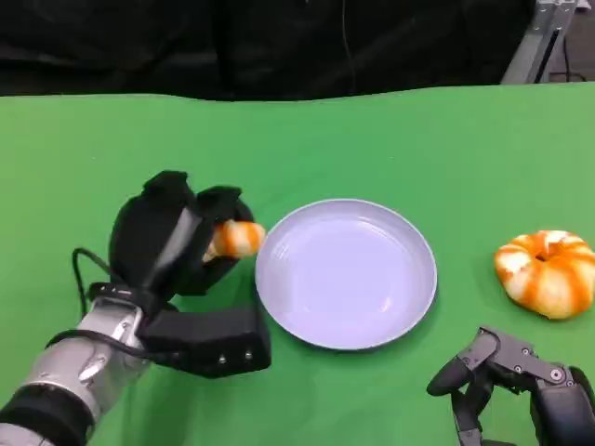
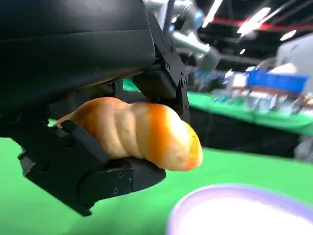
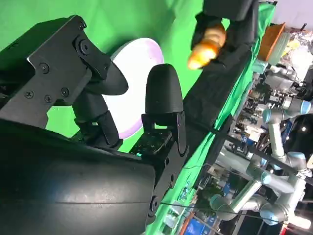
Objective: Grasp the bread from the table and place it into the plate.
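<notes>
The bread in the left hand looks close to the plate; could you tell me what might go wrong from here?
1. The bread sticks out past the left hand's fingers, so it might slip before release.
2. It hangs beside the plate's rim, not over it; opening now would likely drop it on the table.

Bright even overhead light, soft shadows; blurred background in the left wrist view.
</notes>
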